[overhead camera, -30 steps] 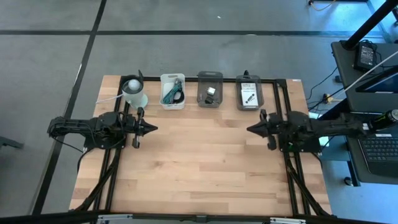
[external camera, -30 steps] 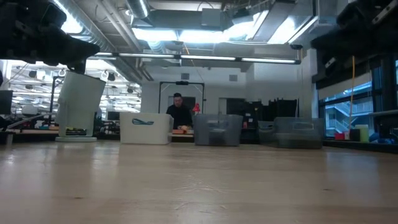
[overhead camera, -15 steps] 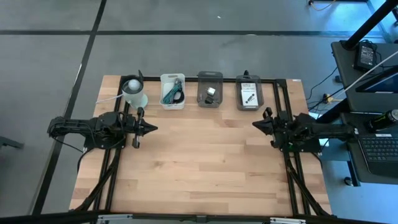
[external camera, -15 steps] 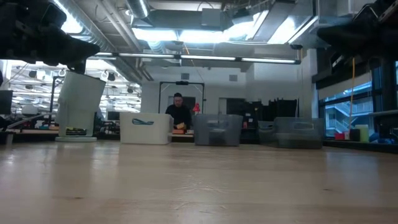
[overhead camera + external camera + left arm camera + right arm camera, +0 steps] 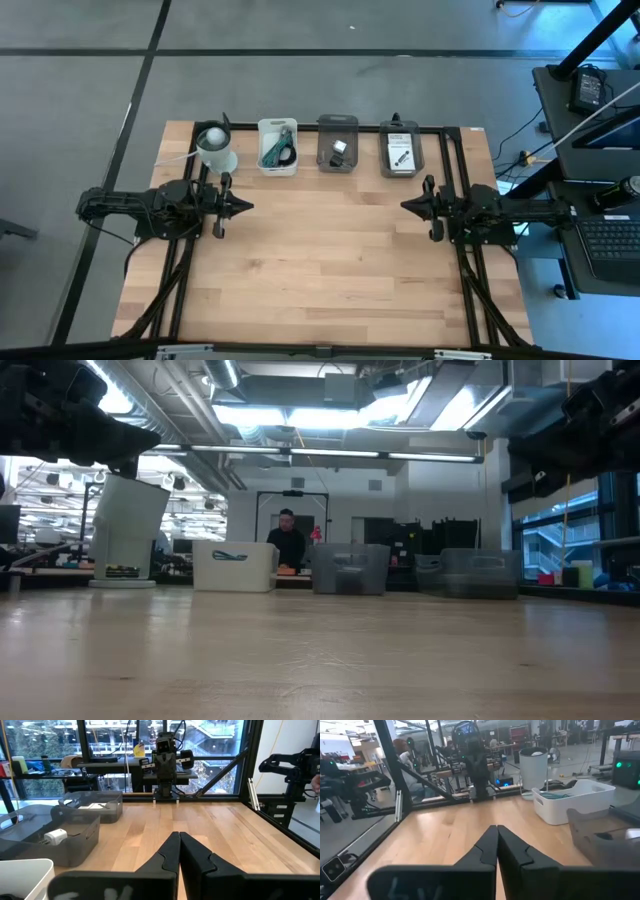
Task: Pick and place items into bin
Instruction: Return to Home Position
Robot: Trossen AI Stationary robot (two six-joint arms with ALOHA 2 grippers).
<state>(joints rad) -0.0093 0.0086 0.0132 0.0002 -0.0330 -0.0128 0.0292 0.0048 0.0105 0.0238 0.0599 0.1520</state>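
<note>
Honestly, little can spoil now: the items (image 5: 278,150) sit in the bins (image 5: 338,168) at the far edge. The left gripper (image 5: 243,207) and right gripper (image 5: 405,207) hover at the surface's (image 5: 320,270) sides, fingers together. My one worry is a careless swing clipping a bin.

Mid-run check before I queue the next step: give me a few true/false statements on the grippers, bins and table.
1. The left gripper and the right gripper both have their jaws shut and hold nothing. True.
2. The white bin holds a teal cable. True.
3. Loose items lie on the table between the arms. False: only bare wood shows there.
4. The white bin is the rightmost bin. False: the middle dark bin and the right dark bin stand to its right in the high view.
</note>
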